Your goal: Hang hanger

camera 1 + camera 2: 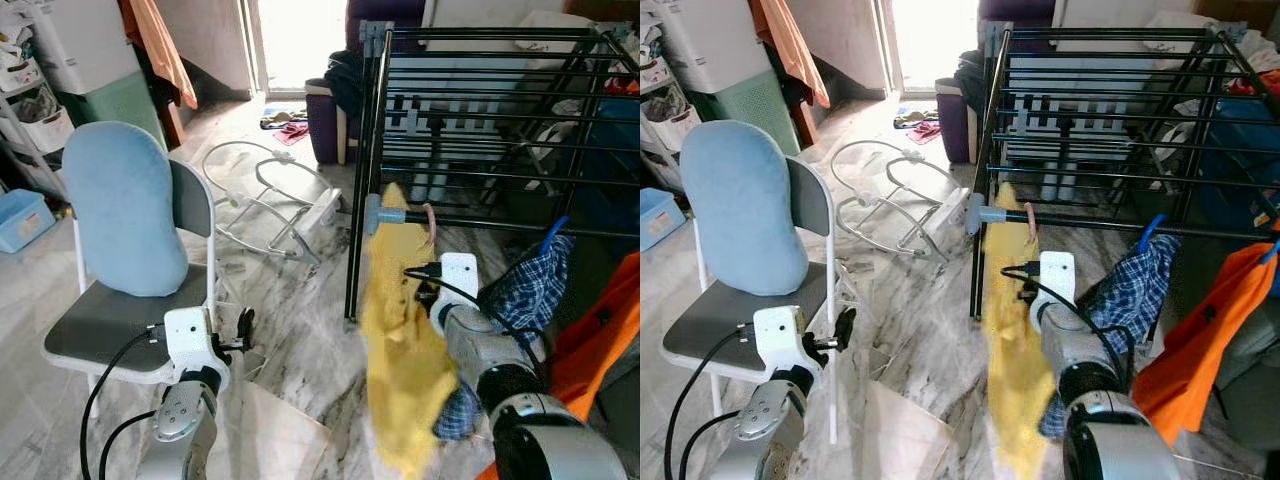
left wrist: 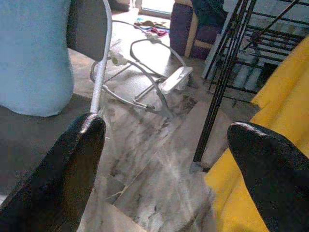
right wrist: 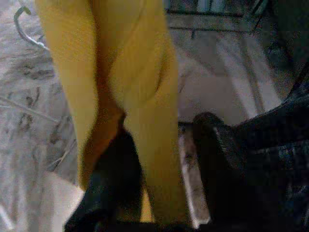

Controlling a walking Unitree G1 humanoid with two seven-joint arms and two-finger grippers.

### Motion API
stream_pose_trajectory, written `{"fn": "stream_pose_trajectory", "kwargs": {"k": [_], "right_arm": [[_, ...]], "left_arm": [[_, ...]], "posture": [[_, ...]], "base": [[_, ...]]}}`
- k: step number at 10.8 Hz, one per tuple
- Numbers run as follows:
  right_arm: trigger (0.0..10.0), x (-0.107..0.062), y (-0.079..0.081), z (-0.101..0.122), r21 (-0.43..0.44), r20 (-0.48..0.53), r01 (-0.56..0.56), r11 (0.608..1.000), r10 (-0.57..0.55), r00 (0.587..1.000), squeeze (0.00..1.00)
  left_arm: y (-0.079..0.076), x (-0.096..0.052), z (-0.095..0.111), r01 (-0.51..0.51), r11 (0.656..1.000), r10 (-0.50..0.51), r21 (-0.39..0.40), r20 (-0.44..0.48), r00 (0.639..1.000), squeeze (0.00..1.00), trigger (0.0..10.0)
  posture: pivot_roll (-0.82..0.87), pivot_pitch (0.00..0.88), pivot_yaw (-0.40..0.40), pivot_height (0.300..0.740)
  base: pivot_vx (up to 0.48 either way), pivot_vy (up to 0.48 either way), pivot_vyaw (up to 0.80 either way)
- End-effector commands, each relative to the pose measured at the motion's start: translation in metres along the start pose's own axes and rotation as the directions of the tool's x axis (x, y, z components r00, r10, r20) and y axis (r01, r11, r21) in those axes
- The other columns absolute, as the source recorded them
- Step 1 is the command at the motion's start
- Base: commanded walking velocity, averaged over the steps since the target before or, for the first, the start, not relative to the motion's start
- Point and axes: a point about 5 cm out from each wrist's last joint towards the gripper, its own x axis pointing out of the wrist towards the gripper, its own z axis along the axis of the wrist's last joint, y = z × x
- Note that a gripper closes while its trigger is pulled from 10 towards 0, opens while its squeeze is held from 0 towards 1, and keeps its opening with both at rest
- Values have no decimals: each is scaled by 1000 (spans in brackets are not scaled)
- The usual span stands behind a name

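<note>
A yellow garment [image 1: 400, 340] hangs on a pink hanger whose hook [image 1: 430, 220] sits at the front lower rail of the black drying rack [image 1: 480, 178]. My right gripper [image 3: 164, 134] is partly open around a fold of the yellow cloth, one black finger [image 3: 113, 183] on each side of it. In the eye views its wrist [image 1: 458, 278] is just right of the garment, and the fingers show against the cloth. My left gripper [image 2: 166, 128] is open and holds nothing, low at the left beside the chair [image 1: 100, 320].
A grey folding chair with a blue cushion [image 1: 125, 205] stands at the left. A white wire frame [image 1: 270, 205] lies on the marble floor. A blue checked garment [image 1: 530, 285] and an orange one [image 1: 1200, 320] hang at the right of the rack.
</note>
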Motion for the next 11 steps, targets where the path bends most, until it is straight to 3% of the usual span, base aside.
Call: {"fn": "stream_pose_trajectory", "kwargs": {"k": [1,3,7,11], "right_arm": [[10000,-1,1,12,-23,65,4,1000,-2,998,1000],[10000,-7,0,14,-38,155,0,999,6,988,1000],[10000,-35,-20,8,-70,285,22,997,-2,959,1000],[10000,-61,-24,-2,-58,318,0,998,18,948,1000]], "left_arm": [[2,2,0,-12,1000,12,8,-6,1000,0,10000],[4,1,-1,-16,1000,16,13,-10,1000,0,10000],[12,-9,-7,-44,998,45,34,-41,998,0,10000],[22,-21,3,-76,990,73,120,25,997,0,10000]], "posture": [[-66,0,53,740],[-69,0,53,740],[-71,0,51,740],[-58,0,44,740]], "base": [[0,0,0],[0,0,0],[0,0,0],[0,0,0]]}}
